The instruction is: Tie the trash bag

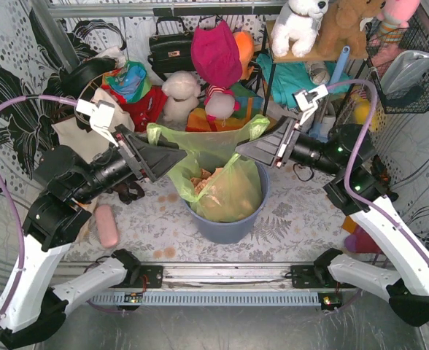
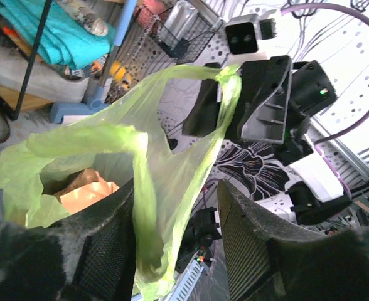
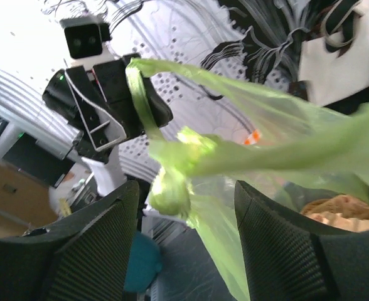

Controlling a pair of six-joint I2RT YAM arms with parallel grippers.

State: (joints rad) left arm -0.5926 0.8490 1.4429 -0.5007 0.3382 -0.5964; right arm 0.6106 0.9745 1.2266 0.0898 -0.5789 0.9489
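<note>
The left end effector is released, jaws standing apart; the bag's left handle runs down through the gap, lying along one finger's inner face rather than pinched. The right end effector is likewise released, jaws wide; the right handle hangs between them as a bunched wad, and from the left wrist view it looks hooked over one finger. The two face each other across the bag; it sits in the bin at the middle of the counter, its mouth stretched left and right by the handles, with paper showing inside.

The step in hand seems to be gathering the handles for the first crossing; the two are not yet joined. To do it well, clench on each handle close to its root, where the film is bunched and strongest; a strip that is merely hooked is likely to slide off once a wrist turns. Then bring both together over the bin's middle with light, even tension, so the mouth narrows without hauling the bag out; leave enough slack to pass one end under the other; thin film stretches and slips, so pull slowly and level.
</note>
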